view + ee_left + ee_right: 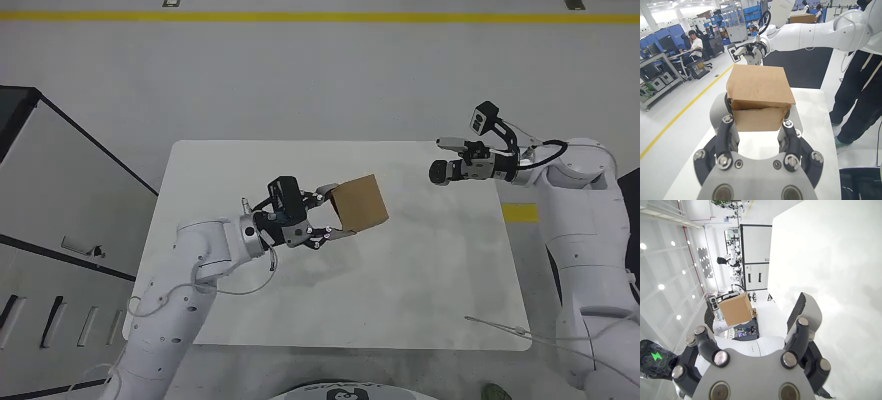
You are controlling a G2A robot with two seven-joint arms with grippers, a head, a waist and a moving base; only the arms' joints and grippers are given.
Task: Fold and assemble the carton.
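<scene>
A brown cardboard carton (361, 202) is folded into a box shape and appears held just above the white table (420, 290), near its middle. My left gripper (330, 212) is shut on the carton (759, 87), with a finger on either side of the end nearest the wrist, where a flap edge is ragged. My right gripper (436, 171) hangs above the far right part of the table, apart from the carton and pointing toward it. It stands open (755, 302) with nothing between its fingers, and the carton (735, 310) shows some way beyond them.
A grey and black cabinet (40, 200) stands left of the table. A person in dark trousers (857, 94) stands close to the table's edge. A yellow line (320, 17) runs across the floor behind.
</scene>
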